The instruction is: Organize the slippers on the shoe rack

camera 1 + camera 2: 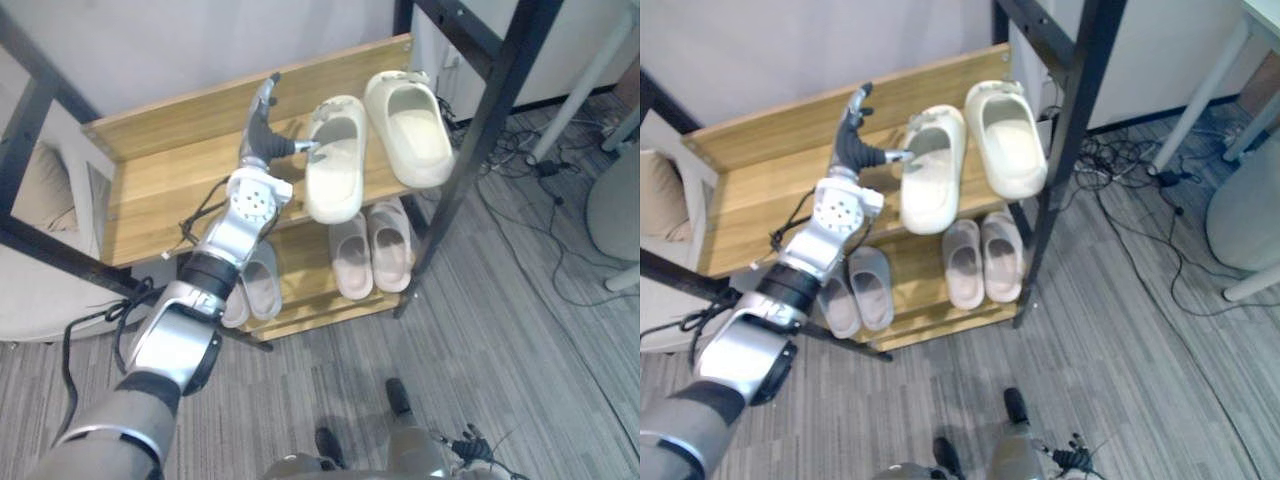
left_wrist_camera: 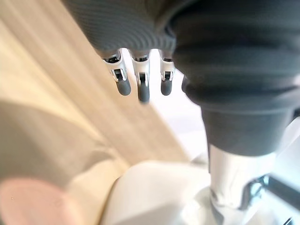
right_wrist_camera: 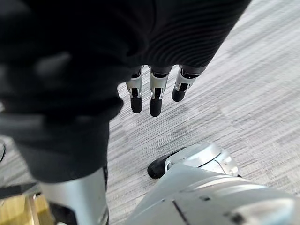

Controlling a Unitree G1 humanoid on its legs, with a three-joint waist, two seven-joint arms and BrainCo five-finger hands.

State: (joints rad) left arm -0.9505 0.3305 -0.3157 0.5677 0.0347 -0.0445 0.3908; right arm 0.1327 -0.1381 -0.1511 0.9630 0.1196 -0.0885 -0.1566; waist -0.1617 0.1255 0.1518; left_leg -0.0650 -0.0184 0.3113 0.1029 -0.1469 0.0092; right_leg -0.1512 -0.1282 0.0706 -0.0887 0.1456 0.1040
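- Cream slippers (image 1: pixel 410 130): we list two side by side at the right end of the top shelf of the shoe rack (image 1: pixel 160 190), toes toward the rack's back board.
- Hazard, fall: the inner cream slipper (image 1: pixel 335 165), the one nearer the rack's middle, appears to project slightly past the shelf's front edge. We judge that a sideways or forward nudge could tip it off onto the floor.
- Hazard, knock-on: both lie close together, so we expect a push on the inner one to shove the outer one toward the rack's right post.
- Left hand (image 1: pixel 262 135): raised over the top shelf, fingers spread and pointing at the back board, holding nothing. Its thumb reaches out to the rim of the inner cream slipper; we cannot tell whether it touches.
- Hazard, weak hold: we think a thumb-only contact would let the smooth moulded rim slip.
- Right hand (image 3: pixel 156 101): hanging over the floor well clear of the rack, fingers relaxed, empty.
- Appearance: thick, one-piece, matte, wide toe openings, unequally angled.
- Lower shelf: grey pair (image 1: pixel 255 290) at the left end, pink-beige pair (image 1: pixel 372 245) under the cream ones, each neatly paired.
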